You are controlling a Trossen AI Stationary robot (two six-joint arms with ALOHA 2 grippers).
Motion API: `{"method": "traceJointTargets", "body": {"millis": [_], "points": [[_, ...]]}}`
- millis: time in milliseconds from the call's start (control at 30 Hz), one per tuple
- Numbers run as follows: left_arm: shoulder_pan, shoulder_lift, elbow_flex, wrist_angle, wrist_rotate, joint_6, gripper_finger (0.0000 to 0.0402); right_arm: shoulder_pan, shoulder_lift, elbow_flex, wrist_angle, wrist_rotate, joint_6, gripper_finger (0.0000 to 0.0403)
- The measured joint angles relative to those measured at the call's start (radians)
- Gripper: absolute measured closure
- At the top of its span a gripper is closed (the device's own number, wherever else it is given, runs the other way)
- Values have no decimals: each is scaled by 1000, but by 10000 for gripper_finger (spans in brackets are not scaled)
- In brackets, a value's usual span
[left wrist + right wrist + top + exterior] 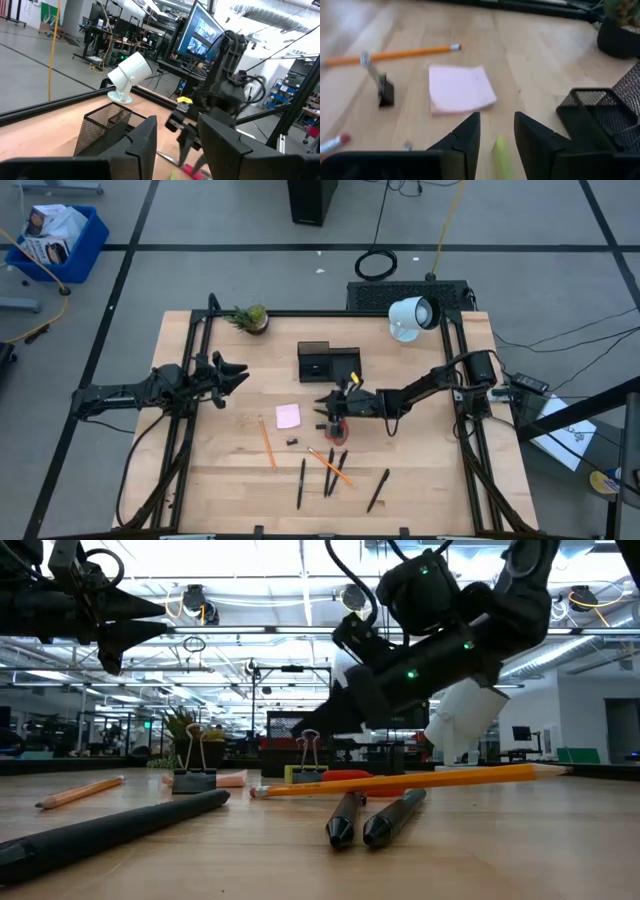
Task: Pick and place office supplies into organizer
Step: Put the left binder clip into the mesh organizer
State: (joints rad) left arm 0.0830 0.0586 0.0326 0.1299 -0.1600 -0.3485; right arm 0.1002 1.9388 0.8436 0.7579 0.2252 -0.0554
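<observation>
Little appears to be done. The right gripper [325, 404] hangs with jaws spread, nothing pinched, a yellow piece [501, 150] between them. Just beyond lies the pink sticky-note pad [460, 89], the organizer [328, 362] beside it; pencils and pens remain scattered. The left gripper [240, 371] waits well apart, jaws parted.

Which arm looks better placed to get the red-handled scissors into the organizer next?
Right, probably. The right gripper hovers over the red-handled scissors, close to the organizer. The left gripper hangs raised over the table's left part, away from the supplies.
</observation>
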Motion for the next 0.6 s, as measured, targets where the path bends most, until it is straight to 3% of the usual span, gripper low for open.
{"method": "traceJointTargets", "body": {"millis": [200, 400, 600], "points": [[0, 0, 0, 0, 0, 0, 254, 91, -30, 0, 44, 19, -56, 244], [0, 0, 0, 0, 0, -5, 254, 145, -111, 0, -40, 209, -141, 203], [0, 0, 0, -3, -4, -5, 254, 201, -147, 0, -107, 152, -80, 189]]}}
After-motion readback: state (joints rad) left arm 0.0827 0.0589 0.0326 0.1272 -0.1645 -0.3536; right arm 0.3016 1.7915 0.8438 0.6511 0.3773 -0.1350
